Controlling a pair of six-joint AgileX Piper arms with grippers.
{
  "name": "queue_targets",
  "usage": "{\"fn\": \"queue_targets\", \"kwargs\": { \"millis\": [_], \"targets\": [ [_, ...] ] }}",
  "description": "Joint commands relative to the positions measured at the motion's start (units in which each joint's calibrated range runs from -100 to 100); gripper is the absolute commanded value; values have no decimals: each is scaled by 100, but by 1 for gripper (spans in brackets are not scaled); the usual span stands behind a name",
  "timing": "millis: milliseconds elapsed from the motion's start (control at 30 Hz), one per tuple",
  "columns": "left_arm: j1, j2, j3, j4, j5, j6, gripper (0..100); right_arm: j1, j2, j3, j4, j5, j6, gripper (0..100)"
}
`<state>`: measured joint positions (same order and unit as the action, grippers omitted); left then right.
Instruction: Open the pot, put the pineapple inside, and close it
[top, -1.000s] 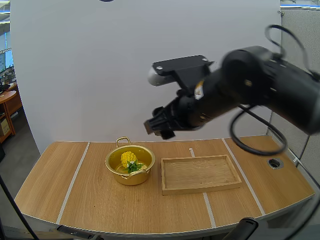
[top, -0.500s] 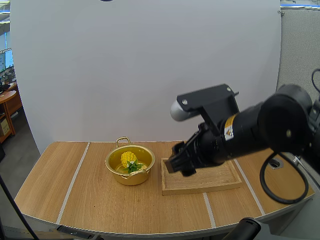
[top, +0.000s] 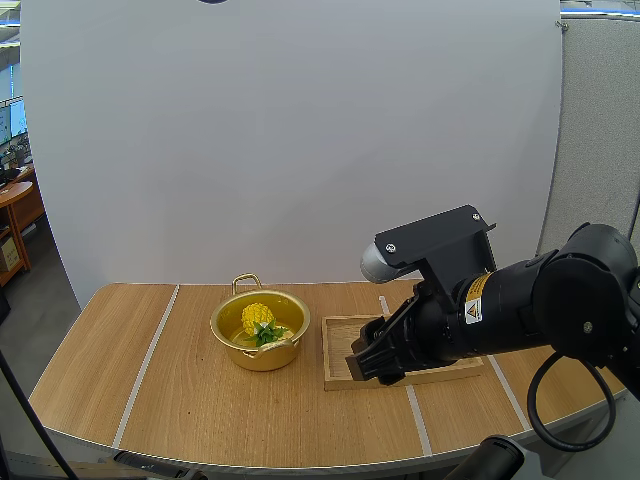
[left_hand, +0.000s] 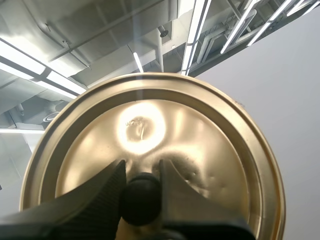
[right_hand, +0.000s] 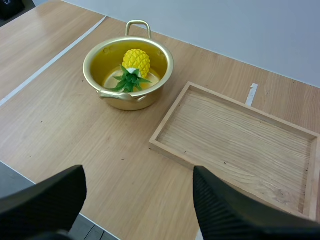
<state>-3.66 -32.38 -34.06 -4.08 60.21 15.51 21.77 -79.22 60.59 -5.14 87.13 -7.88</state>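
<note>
- The yellow pineapple (top: 257, 320) lies inside the gold pot (top: 262, 347), its green crown turned toward the pot's near rim.
- The pot stands uncovered on the wooden counter (top: 190, 400), with one loop handle at its far side and one at its near side.
- The gold lid (left_hand: 200, 145) is away from the pot, in the grip of the left tool (left_hand: 141, 175).
- That tool's two black fingers pinch the lid's black knob (left_hand: 141, 197) between them.
- A wooden tray (top: 338, 350) sits on the counter just right of the pot, apart from it, and the part of its floor in view is bare.
- The right tool (top: 365, 362) hangs low at the tray's near left corner in the high view.
- In the right wrist view its fingers stand wide apart with nothing between them, and the pot and tray lie beyond their tips.
- Pale strips run across the counter, one to the left of the pot and one that passes under the tray.
</note>
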Motion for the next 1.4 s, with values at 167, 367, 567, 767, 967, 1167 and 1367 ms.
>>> {"fn": "queue_targets", "kwargs": {
  "millis": [167, 367, 567, 767, 967, 1167, 1367],
  "targets": [
    [-10, -21, -40, 11, -189, -45, 0, -14, -54, 3, -57, -369, -19, 0],
    [-10, -21, -40, 11, -189, -45, 0, -14, -54, 3, -82, -408, -19, 0],
    [-10, -21, -40, 11, -189, -45, 0, -14, -54, 3, -82, -444, -19, 0],
    [-10, -21, -40, 11, -189, -45, 0, -14, -54, 3, -82, -444, -27, 0],
    [-10, -21, -40, 11, -119, -45, 0, -14, -54, 3, -119, -444, -27, 0],
    [-10, -88, -40, 11, 2474, -45, 0, -14, -54, 3, -120, -444, -125, 0],
    [-10, 190, -26, 11, 3979, -45, 0, -14, -54, 3, -120, -444, -136, 0]
  ]
}}
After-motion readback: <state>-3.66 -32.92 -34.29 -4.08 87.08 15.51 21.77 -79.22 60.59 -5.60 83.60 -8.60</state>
